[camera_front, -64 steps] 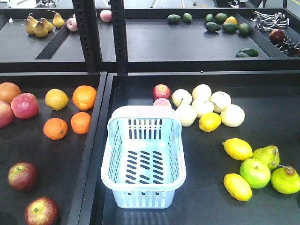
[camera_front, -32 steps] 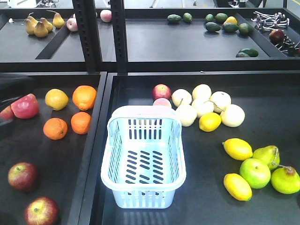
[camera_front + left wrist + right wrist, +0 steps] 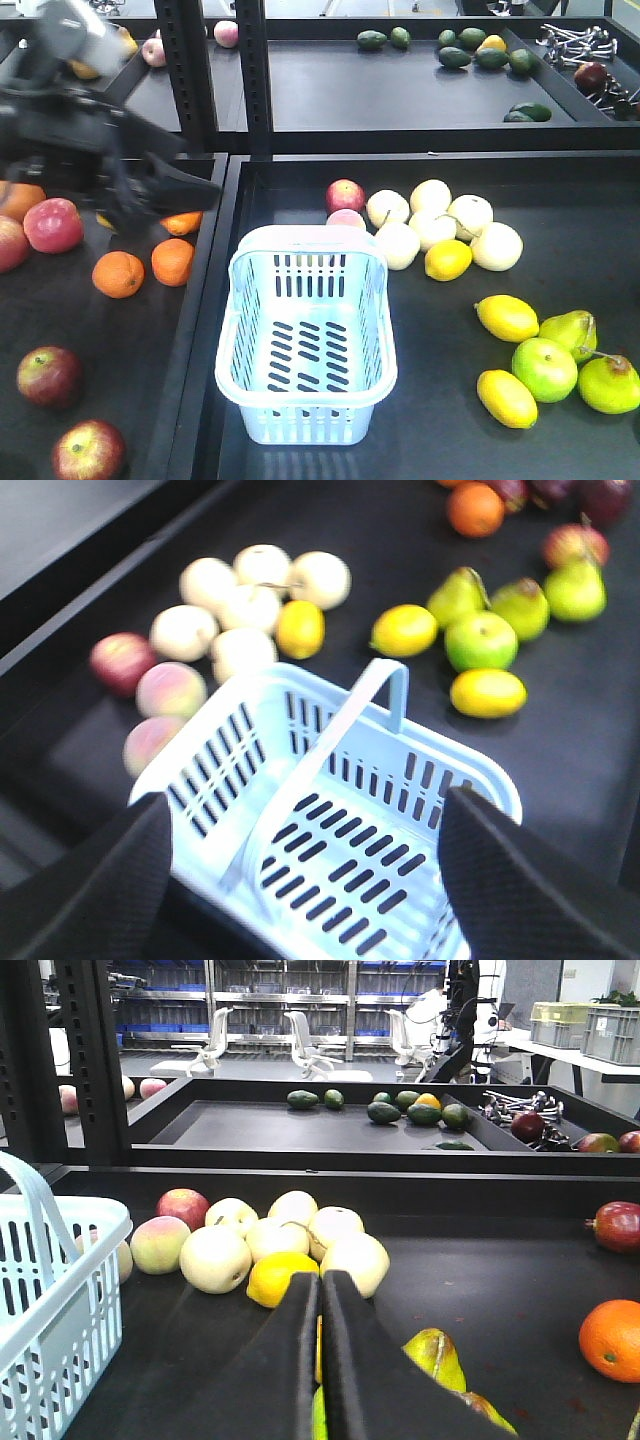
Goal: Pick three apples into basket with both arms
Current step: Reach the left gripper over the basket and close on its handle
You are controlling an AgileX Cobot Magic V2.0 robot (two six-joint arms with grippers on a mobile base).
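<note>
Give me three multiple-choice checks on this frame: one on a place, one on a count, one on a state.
1. The left arm hangs over: A) the avocados B) the left tray C) the lemons.
2. Fruit inside the basket: A) three B) one C) none.
3. The left fingers are: A) spread, empty B) shut on an apple C) shut on a pear.
Key: 1B, the front view shows it above the oranges; 2C, only the bare slotted floor shows; 3A, the left wrist view shows a wide gap with nothing held.
</note>
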